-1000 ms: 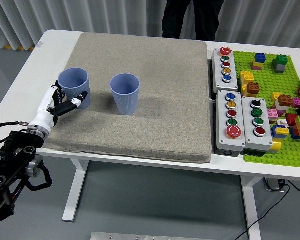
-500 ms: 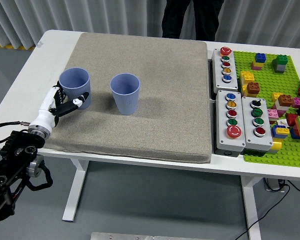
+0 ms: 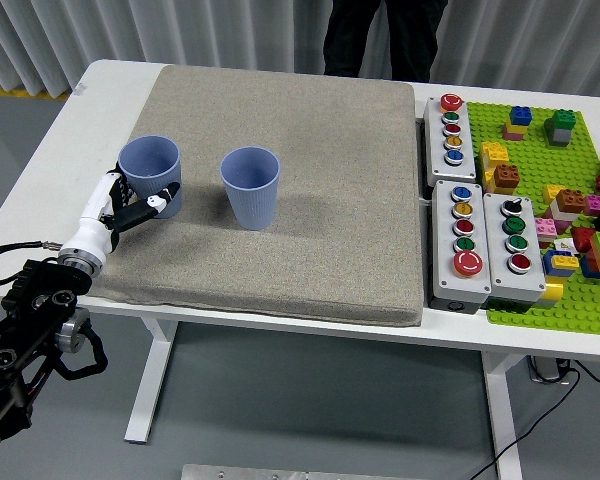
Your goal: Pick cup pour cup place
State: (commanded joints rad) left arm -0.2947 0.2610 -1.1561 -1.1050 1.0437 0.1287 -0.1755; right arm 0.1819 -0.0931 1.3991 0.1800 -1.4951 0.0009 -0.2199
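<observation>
Left hand: gripping the left cup, fingers curling around its lower wall | Change: cup and hand have barely moved versus earlier | Second cup: standing upright to the hand's right, apart, unmoved on the mat

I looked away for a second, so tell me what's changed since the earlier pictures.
Very little. The left hand, its fingers around the left blue cup, has barely moved. The second blue cup, the mat and the button boxes stayed put.
</observation>
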